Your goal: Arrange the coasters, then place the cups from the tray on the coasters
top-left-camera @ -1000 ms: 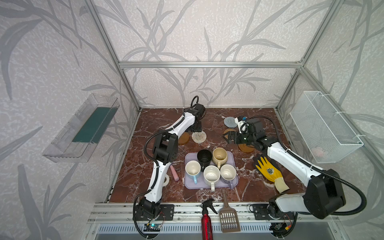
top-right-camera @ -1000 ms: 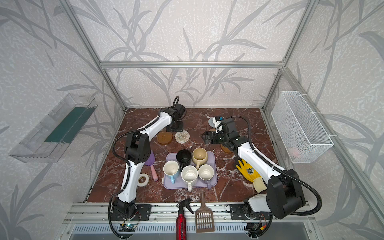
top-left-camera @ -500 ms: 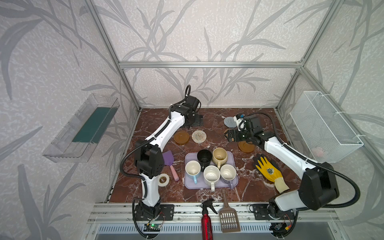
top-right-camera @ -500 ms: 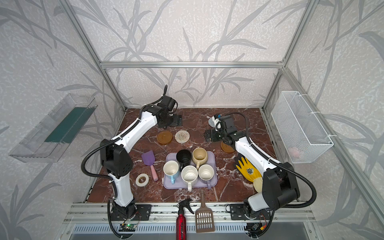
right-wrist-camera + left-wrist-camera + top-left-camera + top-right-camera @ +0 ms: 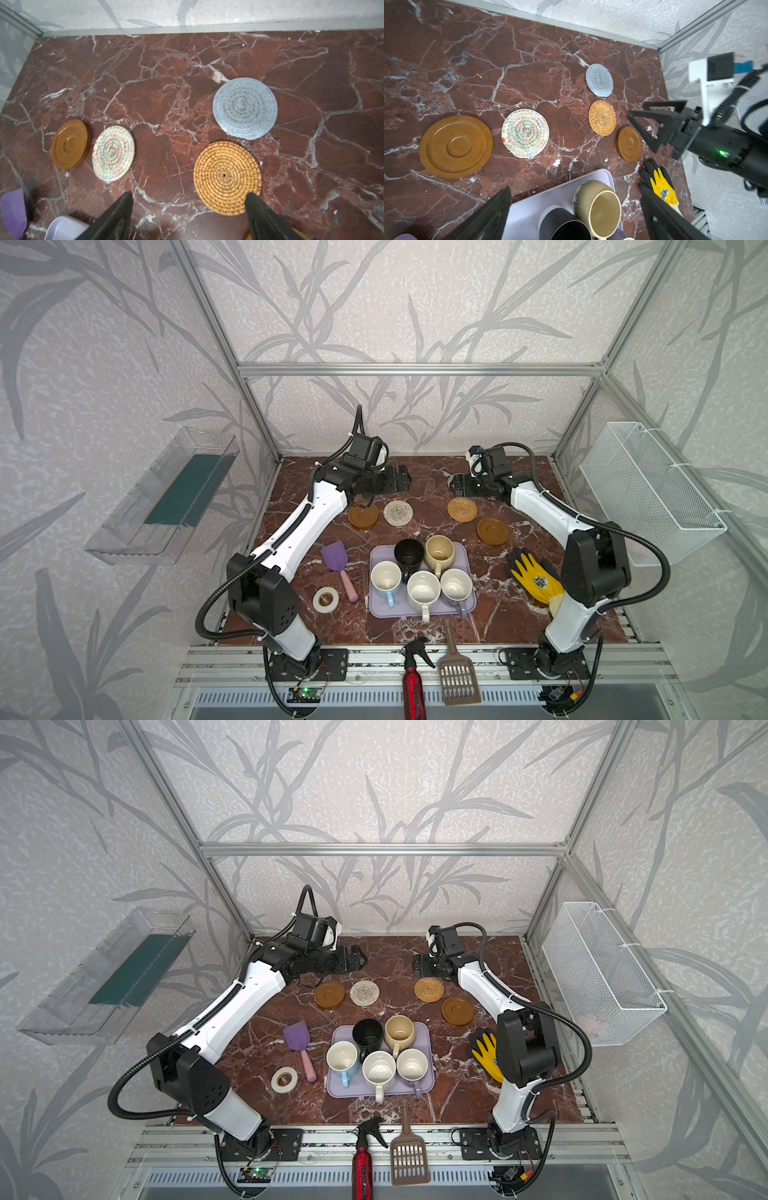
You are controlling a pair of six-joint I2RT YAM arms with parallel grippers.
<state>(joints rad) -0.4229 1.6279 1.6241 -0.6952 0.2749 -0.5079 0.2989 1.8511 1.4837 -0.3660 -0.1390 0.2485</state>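
Observation:
Four coasters lie in a row behind the tray (image 5: 377,609): brown wooden (image 5: 363,516), cream woven (image 5: 398,512), tan rattan (image 5: 462,509), brown wooden (image 5: 492,531). The grey-blue coaster (image 5: 245,108) lies farther back, hidden under my right arm in both top views. On the lavender tray stand the black (image 5: 409,553), beige (image 5: 439,551), light blue (image 5: 385,578), white (image 5: 423,589) and lavender (image 5: 456,584) cups. My left gripper (image 5: 395,481) hovers open and empty above the back left. My right gripper (image 5: 455,485) hangs open and empty just behind the rattan coaster (image 5: 227,177).
A purple scoop (image 5: 332,556) and a white tape roll (image 5: 325,599) lie left of the tray. A yellow-black glove (image 5: 534,576) lies to its right. A red spray bottle (image 5: 411,680) and a brown slotted scoop (image 5: 457,676) rest on the front rail. A wire basket (image 5: 648,489) hangs on the right wall.
My left arm has lifted off the cream coaster and swung back left, its jaws now wide. My right gripper has drawn back toward the far wall, uncovering the rattan coaster.

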